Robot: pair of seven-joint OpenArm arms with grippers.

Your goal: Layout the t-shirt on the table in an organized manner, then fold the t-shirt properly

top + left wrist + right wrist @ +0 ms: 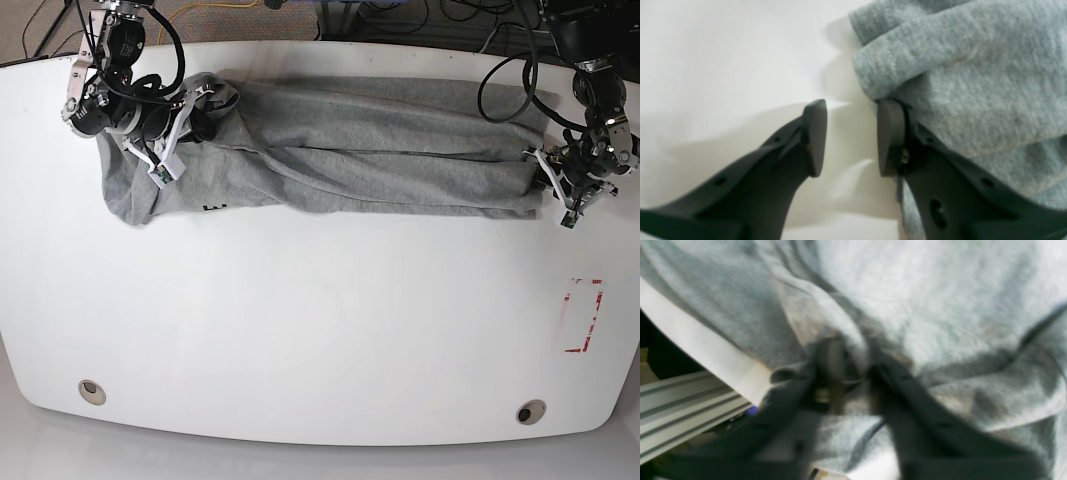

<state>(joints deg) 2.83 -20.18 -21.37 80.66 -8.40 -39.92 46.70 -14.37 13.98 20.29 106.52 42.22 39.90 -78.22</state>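
The grey t-shirt (370,150) lies stretched in a long wrinkled band across the far half of the white table (320,320). At the shirt's left end in the base view, my right gripper (855,370) is shut on a bunched fold of the t-shirt (907,306); that wrist view is blurred. My left gripper (851,136) stands open at the shirt's right end, low over the table (723,66). Its right finger (890,136) touches the edge of the t-shirt (973,83), and only bare table shows between the pads.
A red-outlined rectangle mark (583,316) is near the table's right edge. Two round grommet holes (91,391) (530,411) sit near the front edge. Cables (440,15) run behind the table. An aluminium rail (680,406) shows beyond the table edge beside the right gripper.
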